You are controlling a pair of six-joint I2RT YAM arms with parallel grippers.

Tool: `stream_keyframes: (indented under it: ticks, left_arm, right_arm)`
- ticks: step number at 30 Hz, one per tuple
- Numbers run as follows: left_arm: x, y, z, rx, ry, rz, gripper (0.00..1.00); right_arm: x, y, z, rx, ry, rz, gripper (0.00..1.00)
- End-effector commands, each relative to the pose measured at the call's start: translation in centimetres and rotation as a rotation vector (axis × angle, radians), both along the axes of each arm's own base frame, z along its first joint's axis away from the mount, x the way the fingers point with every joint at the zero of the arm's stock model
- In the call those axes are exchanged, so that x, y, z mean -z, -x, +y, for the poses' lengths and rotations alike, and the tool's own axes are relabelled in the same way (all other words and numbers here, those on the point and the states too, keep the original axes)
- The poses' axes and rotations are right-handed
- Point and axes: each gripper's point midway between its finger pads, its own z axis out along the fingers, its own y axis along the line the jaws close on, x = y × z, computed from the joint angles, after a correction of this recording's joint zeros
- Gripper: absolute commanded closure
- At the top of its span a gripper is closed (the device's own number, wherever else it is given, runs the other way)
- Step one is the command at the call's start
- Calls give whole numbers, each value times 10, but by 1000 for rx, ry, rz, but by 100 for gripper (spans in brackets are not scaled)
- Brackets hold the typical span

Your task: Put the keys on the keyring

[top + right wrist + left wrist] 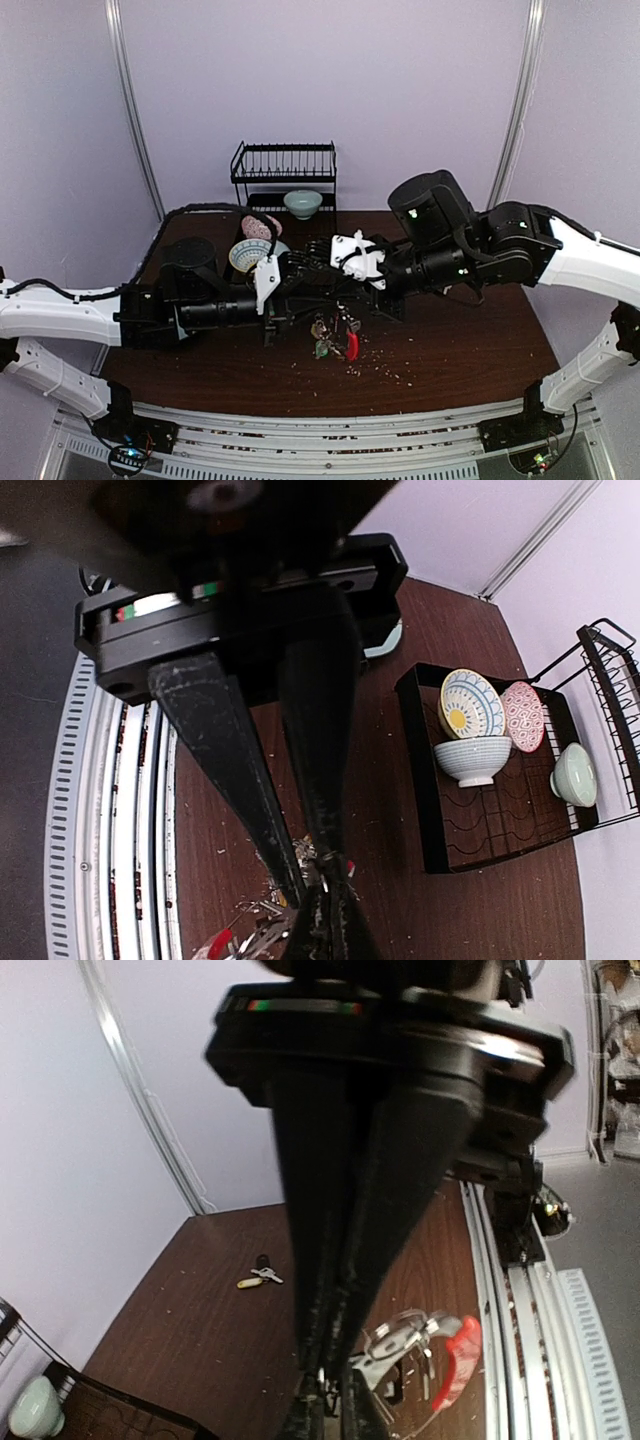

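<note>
Top external view has the left arm [60, 312] reaching in from the left and the right arm [580, 250] from the right, their wrists meeting over the middle of the dark wooden table [470, 350]. Just in front of them, in the air, hangs the keyring [335, 335], a small bunch of metal with a green tag and a red clip [352, 346] on its right side. Pale crumbs [385, 365] are scattered over the wood near it and to its right. Behind the arms stands a black wire dish rack [285, 165] with a pale green bowl [302, 203] in it. A blue patterned bowl [250, 256] and a pink plate [257, 228] sit close to the left wrist.

From the left wrist, the left gripper [330, 1390] points almost level over the table. Its two dark fingers stand close, with only a slim gap between them. Their tips are just beside the silver ring of the keyring, with the red clip further to the right. I cannot tell whether they pinch anything, or whether they are fully together. Two loose keys [258, 1277], one with a yellowish head and one with a dark head, lie together on bare wood, well apart from the keyring.

From the right wrist, the right gripper [318, 915] has its fingers meeting at the tips, closed, down among the metal of the bunch. Whether any of that metal is caught between them is hidden. A scrap of the red clip shows at the lower edge of this view.
</note>
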Motion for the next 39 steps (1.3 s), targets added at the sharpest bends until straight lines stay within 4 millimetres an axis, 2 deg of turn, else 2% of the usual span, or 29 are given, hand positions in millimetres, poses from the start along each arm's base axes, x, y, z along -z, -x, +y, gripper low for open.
stream_keyframes:
  ticks: [1, 5, 7, 9, 16, 21, 26, 29, 32, 39]
  left_arm:
    - [-23, -5, -3, -15, 53, -35, 100]
    - [-19, -5, 0, -20, 48, -34, 100]
    - [-18, -5, 1, -22, 46, -34, 87]
    - [-18, -5, 4, -29, 45, -36, 81]
    - [-18, -8, 11, -58, 43, -48, 92]
    - [-15, -15, 13, -88, 36, -40, 88]
    - [-23, -17, 19, -94, 72, -40, 87]
    - [-21, -22, 18, -107, 70, -30, 86]
    - [-20, -20, 15, -86, 72, -28, 90]
    - [-21, -14, 12, -49, 84, -33, 88]
  right_arm:
    - [-22, 5, 9, -35, -70, -22, 100]
    - [-21, 4, 7, -31, -65, -29, 100]
    - [-20, 3, 6, -27, -59, -31, 100]
    - [-19, 3, 6, -26, -56, -31, 100]
    - [-19, 4, 7, -33, -59, -31, 100]
    - [-18, 4, 6, -32, -57, -29, 100]
    - [-17, 5, 5, -31, -57, -26, 100]
    - [-17, 5, 6, -35, -58, -26, 100]
    - [-17, 5, 7, -38, -61, -27, 100]
    - [-19, 6, 7, -42, -67, -25, 100]
